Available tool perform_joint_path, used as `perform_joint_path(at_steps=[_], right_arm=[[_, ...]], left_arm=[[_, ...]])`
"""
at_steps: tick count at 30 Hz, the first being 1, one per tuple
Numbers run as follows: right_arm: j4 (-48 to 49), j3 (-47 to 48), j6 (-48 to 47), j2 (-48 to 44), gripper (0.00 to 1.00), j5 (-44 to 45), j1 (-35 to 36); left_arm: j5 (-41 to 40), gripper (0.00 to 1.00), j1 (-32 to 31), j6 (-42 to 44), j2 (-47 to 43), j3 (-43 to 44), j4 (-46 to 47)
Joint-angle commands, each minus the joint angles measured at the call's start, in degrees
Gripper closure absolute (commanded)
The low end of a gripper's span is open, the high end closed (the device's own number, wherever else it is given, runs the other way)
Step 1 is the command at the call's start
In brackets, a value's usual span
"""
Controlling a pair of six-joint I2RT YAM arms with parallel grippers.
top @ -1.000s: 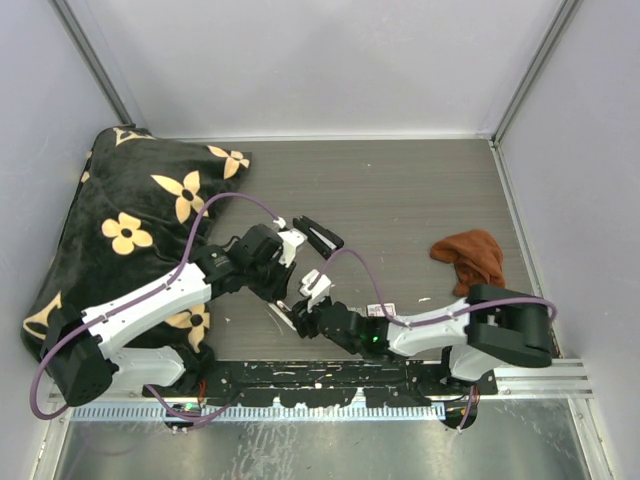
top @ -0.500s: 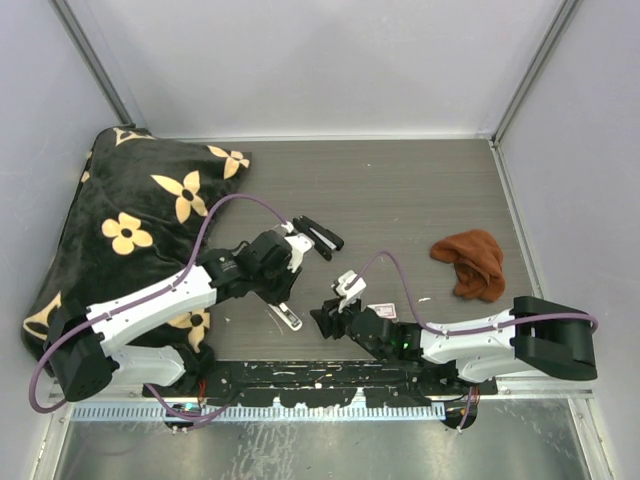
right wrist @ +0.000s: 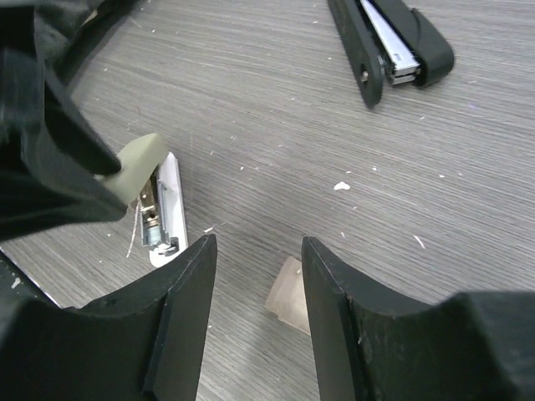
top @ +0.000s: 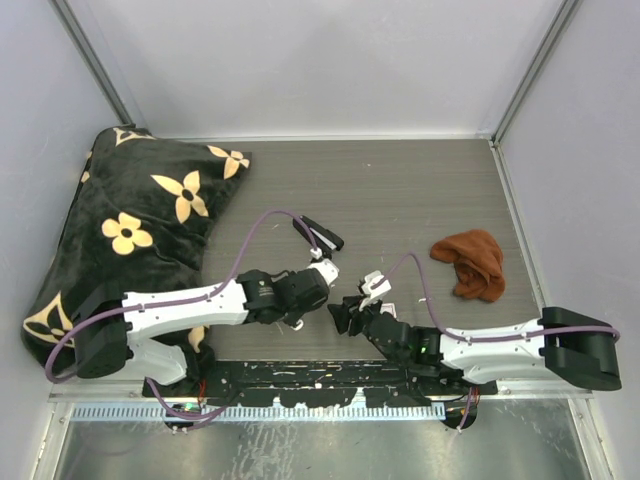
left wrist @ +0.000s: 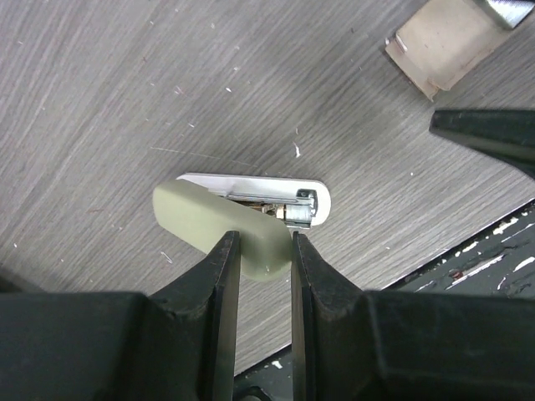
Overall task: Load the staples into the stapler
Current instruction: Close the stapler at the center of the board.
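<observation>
A small stapler lies near the table's front edge, with a cream-green lid (left wrist: 213, 230) hinged up off its white base (left wrist: 251, 182). My left gripper (left wrist: 259, 242) is shut on the free end of that lid; it also shows in the top view (top: 300, 312). In the right wrist view the lid (right wrist: 138, 163) and base (right wrist: 170, 209) sit at the left. My right gripper (right wrist: 255, 267) is open and empty, low over a tan cardboard piece (right wrist: 288, 294), which also shows in the left wrist view (left wrist: 439, 42). I see no clear silvery staple strip.
A black stapler (top: 318, 232) lies open behind the grippers, also in the right wrist view (right wrist: 389, 38). A brown cloth (top: 470, 262) lies at the right. A black flowered cushion (top: 130, 220) fills the left side. The black rail (top: 330, 385) runs along the front edge.
My left gripper has moved slightly down, still shut on the cream-green lid. My right gripper has shifted right, away from the small stapler, over the cardboard piece.
</observation>
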Motion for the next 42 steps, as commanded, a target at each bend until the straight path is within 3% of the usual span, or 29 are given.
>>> perform_joint_path(at_steps=[1,3,9,16,20,24,28,34,37,42], right_arm=[[-1.4,-0.8,1.2,-4.1,0.48,4.6,0.2],[-2.6,-1.1,1.0,-5.7,0.48,5.1,0.2],[-6.8,-1.9,0.7,-11.2,0.48,6.1,0.2],[-13.5,0.8,-2.6,-16.3,0.43,5.4,0.2],[-15.6,4.0,-3.4,-14.7,0.34,2.7,0.0],[-15.5,9.7,-4.4,-6.8,0.31,-3.2,-0.2],[-16.8,18.0,-5.1,4.8,0.31,-7.0,-0.2],[-20.4,30.2,-4.8,20.5,0.32,-10.9,-0.2],[-22.7,34.7,-4.2,27.8,0.37,-12.2,-0.2],[-23.5,38.2,-4.1,33.9,0.37,-14.0,-0.2]], left_arm=[[0.8,0.94,-2.9,-6.7,3.3,0.9,-1.7],[1.9,0.74,-3.3,-7.3,3.9,0.9,-1.0],[5.9,0.29,-3.7,-7.8,3.3,0.7,1.5],[5.9,0.01,-2.9,-7.3,-4.1,0.4,2.3],[5.9,0.02,4.1,-7.6,-13.5,-4.3,2.6],[13.7,0.02,19.5,-8.2,-22.3,-10.9,5.6],[15.0,0.02,30.8,-12.8,-30.9,-16.9,11.3],[19.6,0.02,40.4,-19.8,-37.5,-25.4,19.3],[24.3,0.02,43.5,-19.0,-35.3,-26.5,20.0],[25.9,0.02,44.2,-18.2,-30.8,-27.2,20.6]])
